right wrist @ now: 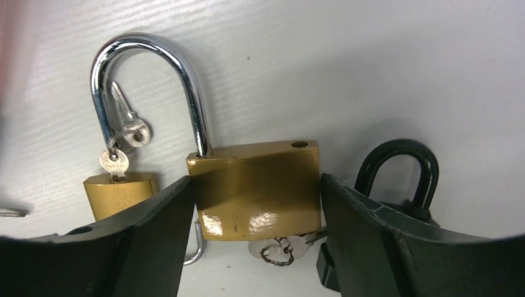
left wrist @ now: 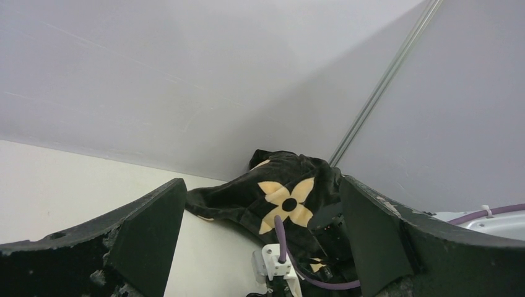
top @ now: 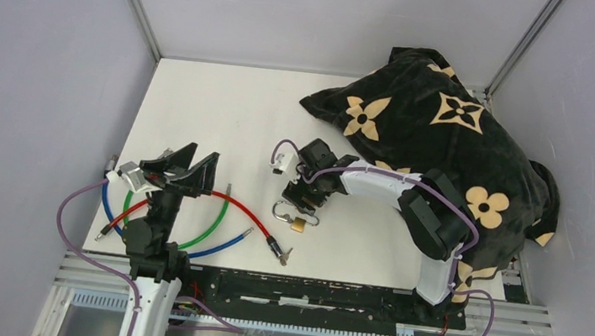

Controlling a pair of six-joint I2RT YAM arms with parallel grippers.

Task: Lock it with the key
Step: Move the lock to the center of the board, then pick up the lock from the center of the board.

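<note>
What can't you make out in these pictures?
Right wrist view:
- black padlock: body behind a gripper finger
- key: mostly covered by the large brass padlock
- whether the right gripper squeezes that padlock
Top view:
- padlocks: too small, partly under the gripper

Light in the top view was even and diffuse; the white table was bright but not blown out, carrying only soft, faint shadows; the dark cloth at its far right corner lost detail in the folds; in the right wrist view glare patches sat low on the brass padlock and streaked its shackle; the right fingers were dark and soft-focused, the left edge smeared pinkish; the left wrist view was greyer, dimmer.
</note>
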